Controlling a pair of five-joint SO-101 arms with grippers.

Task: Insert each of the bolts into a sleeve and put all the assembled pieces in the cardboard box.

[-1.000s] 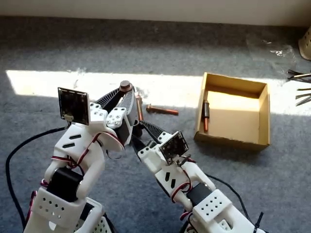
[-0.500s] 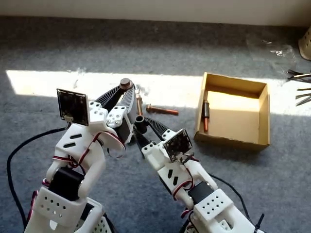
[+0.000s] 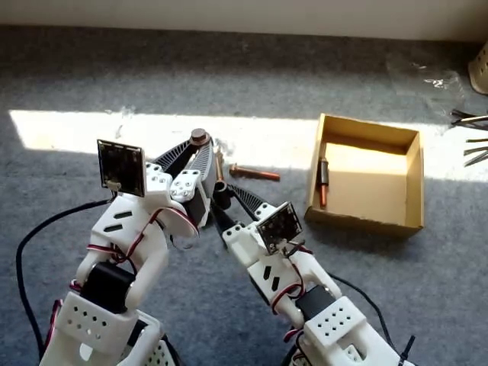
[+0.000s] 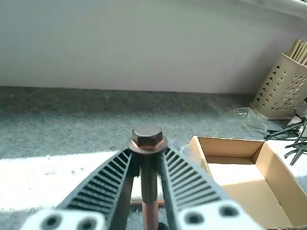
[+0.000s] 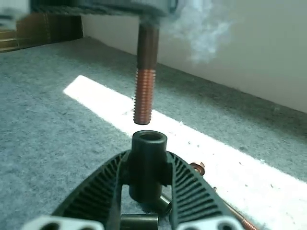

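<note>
The cardboard box (image 3: 364, 219) is set on the grey carpet (image 3: 91, 69) toward its right side, short of the far edge where the wall (image 3: 229, 11) begins. One assembled piece (image 3: 322, 181) is laid inside along the box's left wall. Open carpet is left between the box and the two grippers, with a loose bolt (image 3: 254, 174) lying there at the near edge of the sunlit strip. A thin copper-coloured rod (image 3: 219, 164) just beside the left gripper (image 4: 147, 157) appears to be another bolt, though it is partly hidden.

The left gripper is closed narrowly on a bolt (image 4: 146, 142), which is clamped just under its hexagonal head and held upright with the threaded end downward. The right gripper (image 5: 149, 162) is closed on a dark sleeve (image 5: 149, 143), which is held upright with its open bore upward. In the right wrist view the bolt's threaded tip is seen just above the sleeve's mouth, apart from it and roughly in line with it.
</note>
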